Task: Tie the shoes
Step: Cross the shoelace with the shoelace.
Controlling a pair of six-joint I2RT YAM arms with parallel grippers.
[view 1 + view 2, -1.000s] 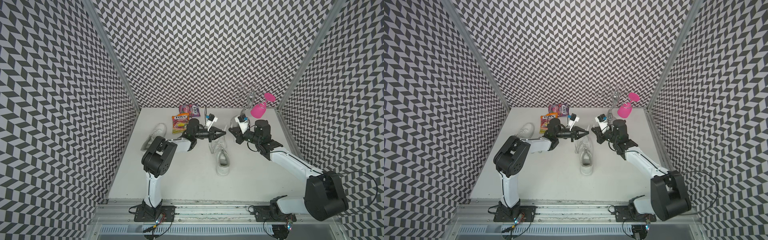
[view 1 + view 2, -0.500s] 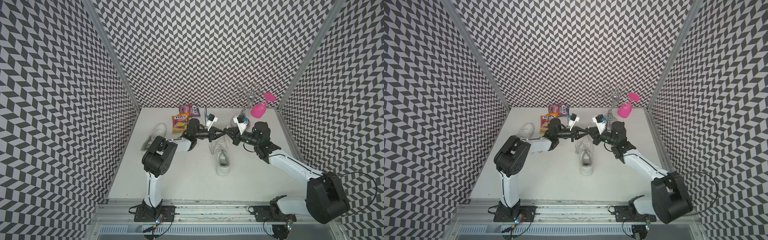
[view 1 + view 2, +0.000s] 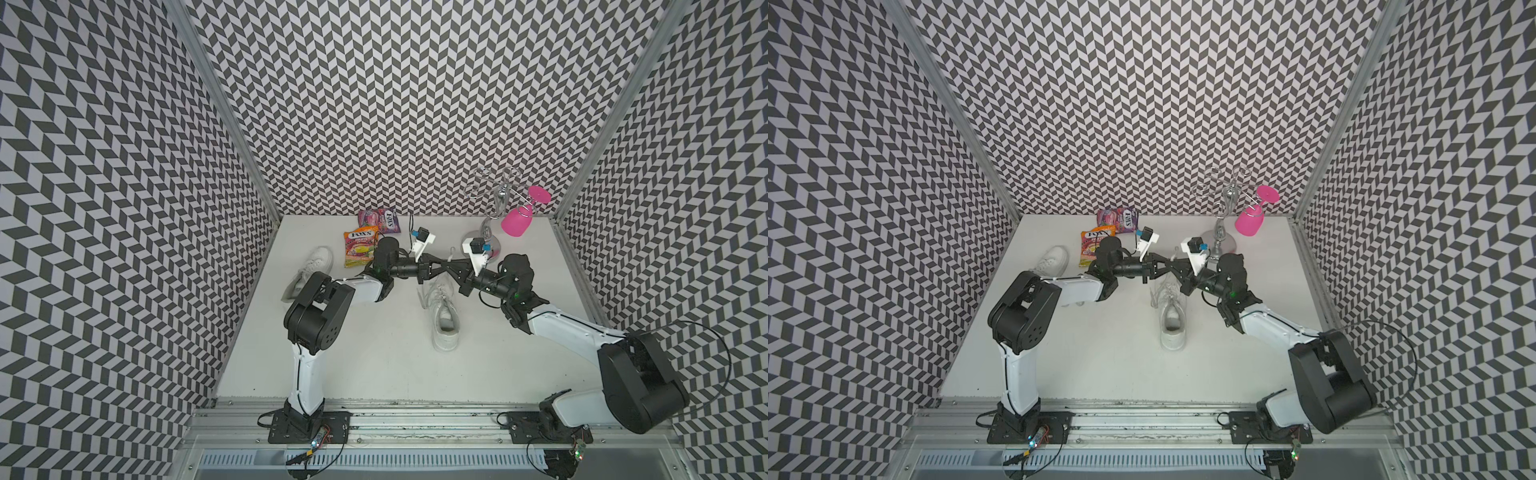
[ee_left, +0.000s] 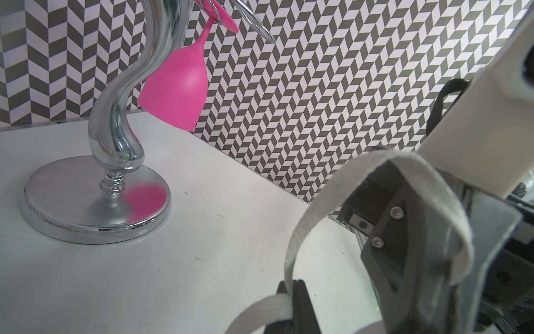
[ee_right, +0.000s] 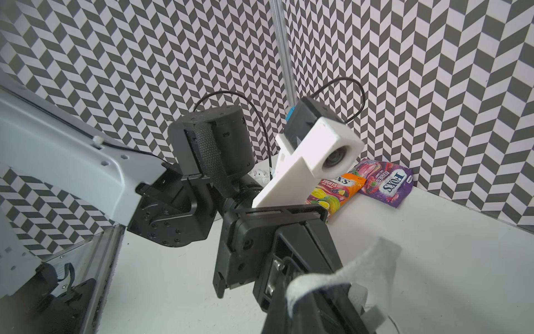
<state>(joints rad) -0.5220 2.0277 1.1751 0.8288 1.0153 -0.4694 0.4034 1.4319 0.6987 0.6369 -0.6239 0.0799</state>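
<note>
One white shoe (image 3: pixel 444 309) (image 3: pixel 1172 320) lies mid-table, toe toward the back wall, its laces loose over the tongue. The other shoe (image 3: pixel 316 264) (image 3: pixel 1054 259) lies at the left, partly behind my left arm. My left gripper (image 3: pixel 444 265) (image 3: pixel 1168 264) and right gripper (image 3: pixel 454 264) (image 3: pixel 1175 264) meet tip to tip above the middle shoe's toe end. In the left wrist view my left gripper (image 4: pixel 292 284) is shut on a flat white lace (image 4: pixel 318 202) that loops over the right gripper's fingers. In the right wrist view my right gripper (image 5: pixel 294 300) is shut on a lace (image 5: pixel 370 269).
A chrome glass rack (image 3: pixel 494 208) with a pink glass (image 3: pixel 517 220) hanging from it stands at the back right, close behind the right gripper. Two candy bags (image 3: pixel 359 247) (image 3: pixel 380 220) lie at the back, left of centre. Patterned walls close in three sides.
My right gripper has swung left from beside the rack until its tip meets the left gripper's tip over the shoe. The left gripper has barely moved.
</note>
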